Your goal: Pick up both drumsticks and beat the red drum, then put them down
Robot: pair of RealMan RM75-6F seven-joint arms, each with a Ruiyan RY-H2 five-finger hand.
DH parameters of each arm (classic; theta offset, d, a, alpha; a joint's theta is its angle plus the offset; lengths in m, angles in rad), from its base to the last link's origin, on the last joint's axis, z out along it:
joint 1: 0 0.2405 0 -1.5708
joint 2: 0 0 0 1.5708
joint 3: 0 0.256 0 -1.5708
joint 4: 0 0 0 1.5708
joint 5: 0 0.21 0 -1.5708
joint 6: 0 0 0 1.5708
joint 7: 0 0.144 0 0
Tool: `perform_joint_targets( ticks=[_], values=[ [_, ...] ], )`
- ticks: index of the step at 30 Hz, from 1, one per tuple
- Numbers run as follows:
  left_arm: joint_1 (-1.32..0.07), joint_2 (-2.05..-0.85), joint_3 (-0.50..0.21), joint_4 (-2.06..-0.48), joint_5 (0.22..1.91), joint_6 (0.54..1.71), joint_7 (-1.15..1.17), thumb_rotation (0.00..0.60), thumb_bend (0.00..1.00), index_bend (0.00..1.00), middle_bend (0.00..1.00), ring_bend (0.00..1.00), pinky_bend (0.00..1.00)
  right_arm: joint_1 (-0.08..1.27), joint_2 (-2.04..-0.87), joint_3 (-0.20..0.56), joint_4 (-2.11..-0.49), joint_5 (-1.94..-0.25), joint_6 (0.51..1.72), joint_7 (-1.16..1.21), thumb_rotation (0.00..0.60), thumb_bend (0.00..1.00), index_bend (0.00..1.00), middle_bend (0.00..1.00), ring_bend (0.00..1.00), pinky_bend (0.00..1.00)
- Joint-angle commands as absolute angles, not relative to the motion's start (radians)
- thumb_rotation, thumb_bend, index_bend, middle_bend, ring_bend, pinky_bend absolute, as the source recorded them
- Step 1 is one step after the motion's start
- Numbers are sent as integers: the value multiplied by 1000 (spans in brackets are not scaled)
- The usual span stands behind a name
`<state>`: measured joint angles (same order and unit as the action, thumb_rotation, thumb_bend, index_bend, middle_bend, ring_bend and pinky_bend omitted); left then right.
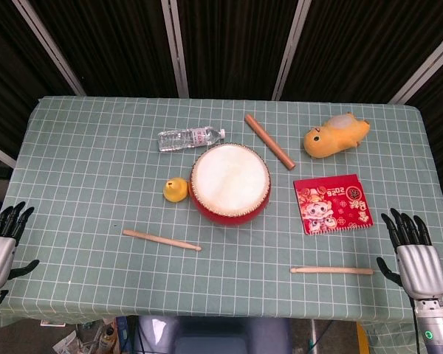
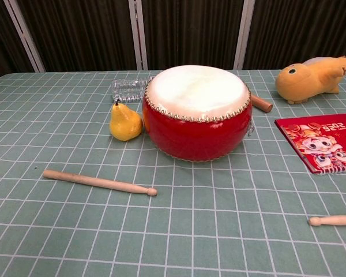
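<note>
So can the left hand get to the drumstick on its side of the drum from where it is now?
Probably yes. The left hand sits open at the table's near-left edge, and only bare cloth lies between it and the left drumstick. The yellow pear and red drum lie beyond the stick.

You have on the table two drumsticks, left (image 1: 161, 240) and right (image 1: 331, 271), one drum (image 1: 230, 183), one pear (image 1: 176, 189), one bottle (image 1: 190, 138), one wooden rod (image 1: 269, 141), one plush toy (image 1: 336, 135) and one red booklet (image 1: 331, 203).
</note>
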<state>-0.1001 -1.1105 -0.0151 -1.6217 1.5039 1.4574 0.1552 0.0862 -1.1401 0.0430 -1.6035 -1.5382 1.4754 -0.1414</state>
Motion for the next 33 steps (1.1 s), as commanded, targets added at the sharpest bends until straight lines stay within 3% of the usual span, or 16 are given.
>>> perform_joint_targets(
  ticks=[1, 27, 29, 30, 32, 33],
  values=[
    [-99, -1110, -17, -1620, 1503, 1460, 150, 600, 0, 0, 0, 0, 126, 85, -1142, 42, -1603, -1537, 1476, -149, 600, 307, 0, 0, 0, 19],
    [-107, -1109, -12, -1632, 1497, 1437, 178, 600, 0, 6, 24, 25, 137, 83, -1145, 47, -1602, -1529, 1480, -159, 600, 303, 0, 0, 0, 11],
    [-112, -1110, -15, -1636, 1494, 1432, 186, 600, 0, 39, 157, 148, 238, 82, -1145, 46, -1601, -1533, 1483, -157, 600, 303, 0, 0, 0, 11],
    [-114, -1113, -20, -1638, 1496, 1435, 188, 600, 1, 72, 276, 263, 353, 82, -1145, 45, -1600, -1536, 1484, -159, 600, 303, 0, 0, 0, 11],
    [-124, -1124, -37, -1636, 1504, 1448, 190, 600, 24, 167, 595, 587, 688, 82, -1146, 42, -1598, -1541, 1485, -160, 600, 303, 0, 0, 0, 11],
    [-130, -1130, -43, -1636, 1510, 1451, 187, 600, 38, 200, 684, 679, 775, 82, -1147, 42, -1598, -1541, 1485, -160, 600, 303, 0, 0, 0, 11]
  ],
)
